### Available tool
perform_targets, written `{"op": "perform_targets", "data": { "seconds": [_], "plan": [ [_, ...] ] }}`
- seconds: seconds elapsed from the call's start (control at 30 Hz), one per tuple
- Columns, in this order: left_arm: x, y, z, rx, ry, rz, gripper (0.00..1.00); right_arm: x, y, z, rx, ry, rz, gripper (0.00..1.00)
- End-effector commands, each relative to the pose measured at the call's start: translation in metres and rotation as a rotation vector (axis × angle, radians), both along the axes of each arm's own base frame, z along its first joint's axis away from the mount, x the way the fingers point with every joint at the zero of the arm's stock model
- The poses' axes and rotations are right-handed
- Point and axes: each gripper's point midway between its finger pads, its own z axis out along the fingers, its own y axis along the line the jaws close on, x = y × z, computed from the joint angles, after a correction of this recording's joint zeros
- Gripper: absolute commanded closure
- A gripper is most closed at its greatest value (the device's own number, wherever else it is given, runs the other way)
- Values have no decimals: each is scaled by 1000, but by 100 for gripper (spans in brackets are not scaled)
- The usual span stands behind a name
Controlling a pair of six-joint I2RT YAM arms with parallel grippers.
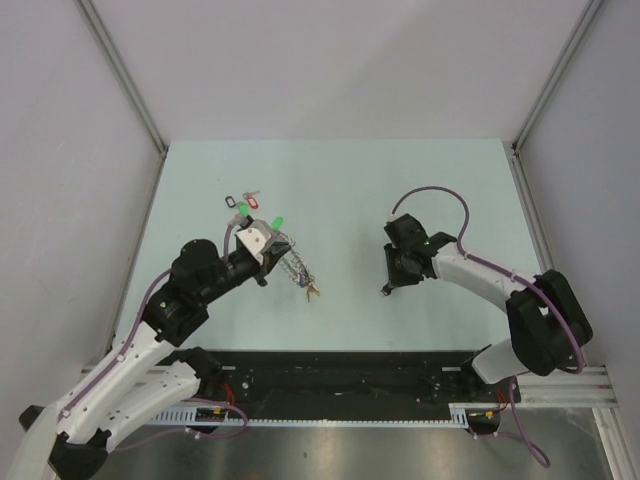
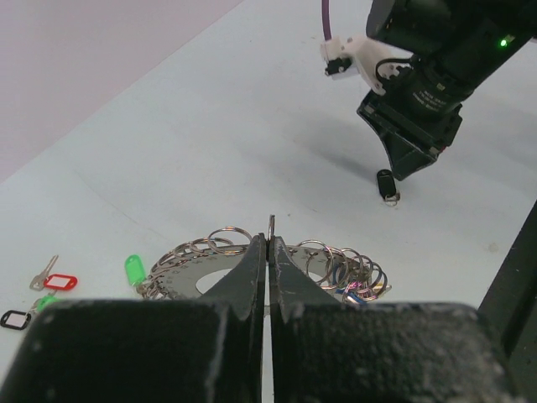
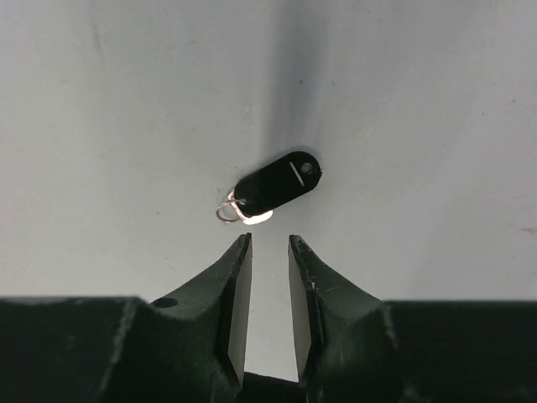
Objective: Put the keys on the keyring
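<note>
The keyring (image 2: 195, 270) is a silvery disc fringed with small wire rings and hangs from my left gripper above the table; it also shows in the top view (image 1: 296, 264). My left gripper (image 2: 270, 243) is shut, pinching one thin ring of it between the tips. Some coloured tags (image 2: 357, 290) hang on its right side. A key with a black tag (image 3: 275, 185) lies flat on the table just ahead of my right gripper (image 3: 268, 239), which is open and empty and stands over it. That key shows in the top view (image 1: 385, 290) under the right gripper (image 1: 392, 274).
Loose keys lie at the far left: a red tag (image 2: 60, 282), a black tag (image 2: 15, 319), a green tag (image 2: 46, 302) and another green tag (image 2: 134, 269) beside the keyring. Grey walls enclose the table on three sides (image 1: 330, 60). A black rail (image 1: 340, 375) runs along the near edge.
</note>
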Motion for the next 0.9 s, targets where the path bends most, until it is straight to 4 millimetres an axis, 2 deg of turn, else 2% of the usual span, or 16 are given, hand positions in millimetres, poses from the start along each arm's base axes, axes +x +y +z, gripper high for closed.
{"op": "perform_targets", "data": {
  "seconds": [0.0, 0.17, 0.4, 0.53, 0.67, 0.8, 0.87],
  "plan": [
    [4, 8, 37, -78, -83, 47, 100, -9, 3, -12, -61, 62, 56, 72],
    [6, 12, 40, -87, -88, 66, 99, -15, 12, -26, -88, 84, 69, 75],
    [8, 16, 40, -88, -92, 87, 100, 3, 38, -35, -12, 47, 73, 79],
    [10, 18, 40, -92, -90, 100, 100, 30, 58, -25, 9, -22, 112, 78],
    [11, 19, 40, -94, -92, 106, 99, 56, 65, -11, 7, -92, 144, 76],
    [13, 21, 40, -95, -94, 117, 100, 66, 64, 3, 40, -115, 199, 71],
    [13, 21, 39, -94, -90, 117, 100, 66, 65, 11, 62, -130, 282, 69]
  ]
}}
